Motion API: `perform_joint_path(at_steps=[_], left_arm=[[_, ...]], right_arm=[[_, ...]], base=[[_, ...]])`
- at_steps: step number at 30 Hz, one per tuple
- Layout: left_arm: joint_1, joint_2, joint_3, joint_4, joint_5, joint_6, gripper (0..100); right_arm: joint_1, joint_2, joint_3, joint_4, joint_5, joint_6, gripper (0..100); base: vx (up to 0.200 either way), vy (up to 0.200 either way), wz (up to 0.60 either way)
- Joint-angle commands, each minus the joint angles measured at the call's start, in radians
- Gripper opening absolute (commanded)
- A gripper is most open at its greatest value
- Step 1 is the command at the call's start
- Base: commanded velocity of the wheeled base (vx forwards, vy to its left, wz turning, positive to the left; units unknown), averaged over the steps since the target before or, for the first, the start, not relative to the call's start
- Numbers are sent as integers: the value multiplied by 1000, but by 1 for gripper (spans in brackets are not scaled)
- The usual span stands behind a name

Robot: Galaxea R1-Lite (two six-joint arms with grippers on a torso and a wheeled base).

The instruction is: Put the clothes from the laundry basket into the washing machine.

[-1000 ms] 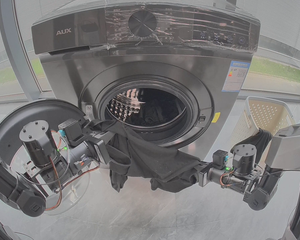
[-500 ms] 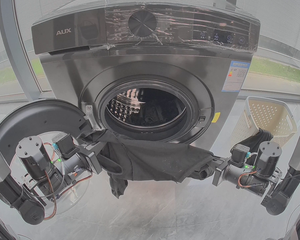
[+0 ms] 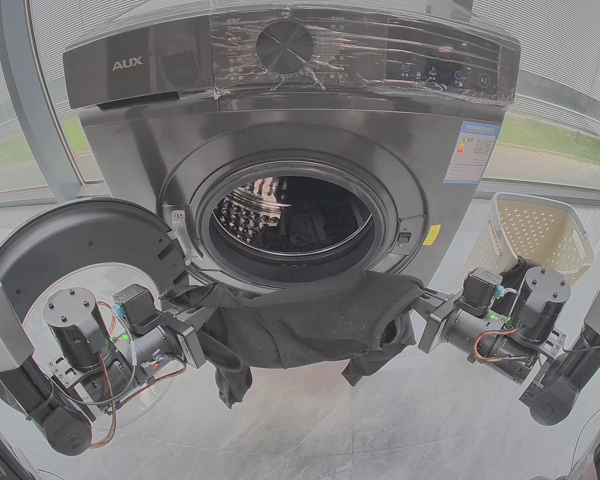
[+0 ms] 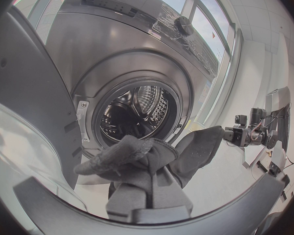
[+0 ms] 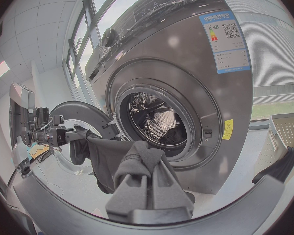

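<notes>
A black garment (image 3: 307, 325) hangs stretched between my two grippers, just below and in front of the washing machine's open drum (image 3: 293, 218). At the garment's left end my left gripper (image 3: 197, 318) is shut on the fabric; the left wrist view shows the cloth (image 4: 134, 150) bunched over the closed fingers (image 4: 163, 190). My right gripper (image 3: 423, 301) is shut on the right end, with cloth (image 5: 137, 157) folded over its fingers (image 5: 166, 186). A loose part droops toward the floor. Dark clothes (image 3: 307, 228) lie inside the drum.
The round door (image 3: 80, 235) stands open at the left, close to my left arm. A pale laundry basket (image 3: 533, 231) leans at the right beside the machine, another dark garment (image 3: 517, 268) draped over its rim. Grey tiled floor (image 3: 313, 428) lies below.
My left gripper has dropped down and left, away from the drum lip. The right one has risen. The garment is now pulled out wider and more level.
</notes>
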Motion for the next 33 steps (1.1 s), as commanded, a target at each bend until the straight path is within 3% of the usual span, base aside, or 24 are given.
perform_joint_path(at_steps=[1, 8, 9, 20, 24, 29, 33], left_arm=[[4, 10, 12, 0, 0, 8, 0], [7, 33, 28, 1, -2, 6, 0], [7, 36, 29, 1, -2, 6, 100], [-5, 96, 29, -2, 10, 11, 100], [-38, 90, 8, -2, 9, 31, 100], [-82, 96, -27, -2, 12, 63, 100], [-99, 93, -72, 0, 14, 66, 100]], right_arm=[[9, -5, -7, -1, 0, 1, 0], [22, -5, -7, -1, -2, 1, 0], [22, -5, -7, -1, -2, 1, 0], [49, -4, -7, -1, -3, 2, 0], [67, 1, -5, -1, -8, 10, 0], [93, 27, -8, -1, -54, 30, 0], [96, 53, -36, -1, -89, 36, 0]], base=[[0, 0, 0], [0, 0, 0], [0, 0, 0], [0, 0, 0], [0, 0, 0], [0, 0, 0], [0, 0, 0]])
